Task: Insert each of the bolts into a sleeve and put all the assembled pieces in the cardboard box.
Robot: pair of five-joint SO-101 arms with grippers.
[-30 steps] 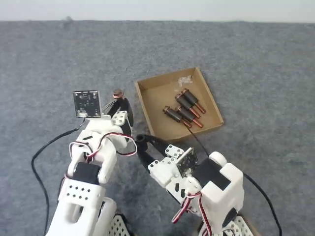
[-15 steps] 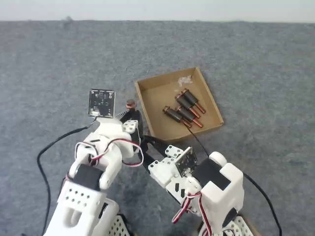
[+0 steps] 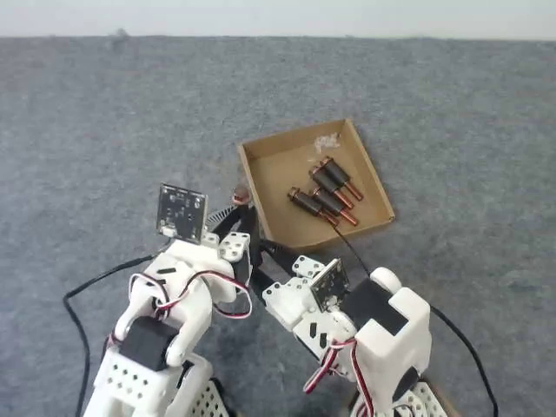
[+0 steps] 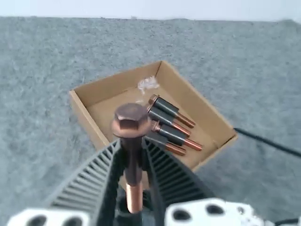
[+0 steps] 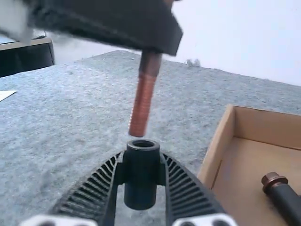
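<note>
Insertion in hand: left end effector (image 4: pixel 131 147) clamped on copper hex-head bolt (image 4: pixel 130 123), tip just above black cylindrical sleeve (image 5: pixel 141 178) held upright in right end effector (image 5: pixel 142 161), beside brown cardboard box (image 3: pixel 253 187); next move calls for centred, straight descent.

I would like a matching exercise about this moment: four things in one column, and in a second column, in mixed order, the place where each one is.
Things
1. bolt
2. sleeve
3. assembled pieces
4. cardboard box

Places
A. lying inside the cardboard box
B. held upright in the right gripper
C. standing open on the grey table
D. held in the left gripper, tip just above the sleeve

Pairs: 1-D, 2-B, 3-A, 4-C
</note>
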